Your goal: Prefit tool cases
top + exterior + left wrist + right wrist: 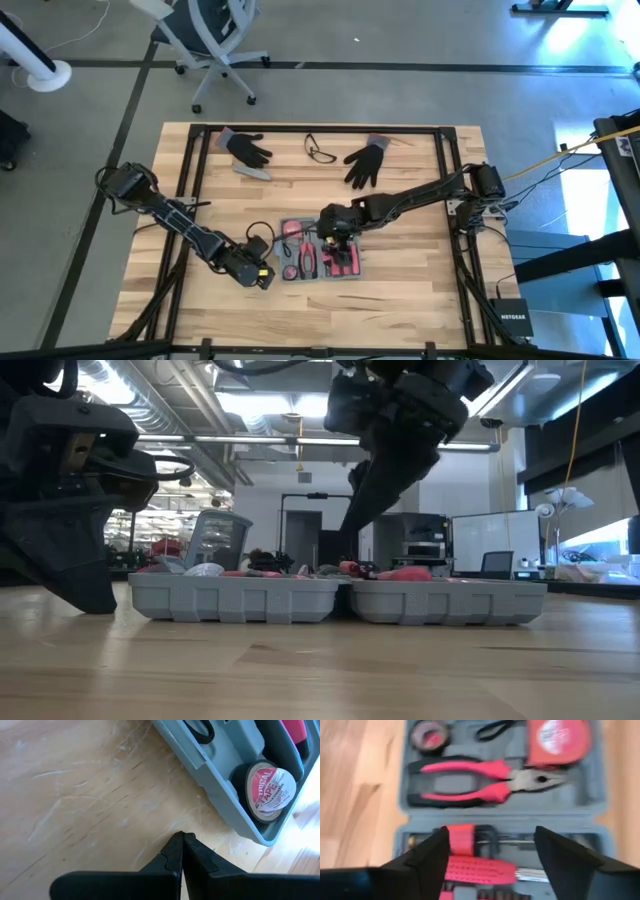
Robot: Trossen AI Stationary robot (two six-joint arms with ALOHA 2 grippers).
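Lying open near the table's front middle, one tool case holds one pair of pliers, one tape measure and one tape roll. Right gripper hovers above it, fingers apart; left gripper, fingers together, sits beside the case. Two black gloves lie at the far edge.

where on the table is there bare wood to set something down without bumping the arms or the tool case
Free: the front right corner, right of the tool case, and the bare band between the gloves and the case, on its left side. Crowded: mid-front, where the open right gripper hovers over the case and the shut left gripper sits beside it.
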